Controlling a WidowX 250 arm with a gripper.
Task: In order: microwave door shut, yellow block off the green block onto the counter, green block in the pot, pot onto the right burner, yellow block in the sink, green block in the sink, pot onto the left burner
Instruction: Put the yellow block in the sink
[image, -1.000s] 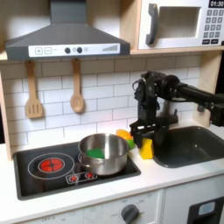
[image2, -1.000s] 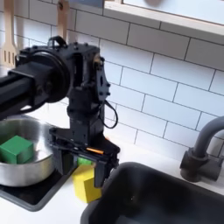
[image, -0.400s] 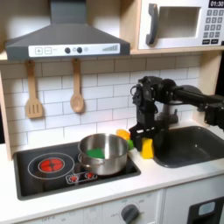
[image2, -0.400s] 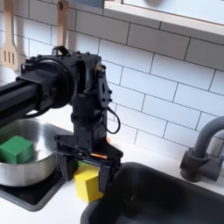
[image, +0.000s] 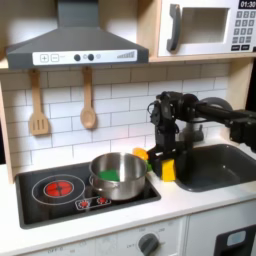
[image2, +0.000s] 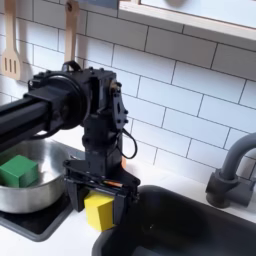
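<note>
Gripper (image2: 97, 196): straddling the yellow block (image2: 99, 210) with spread jaws, beside the sink (image2: 190, 230).
Green block (image2: 17, 170): sitting inside the pot (image2: 30, 193), across the yellow block from the sink.

Arm bent downward, pincer (image2: 98, 203) fingers spread apart.
</note>
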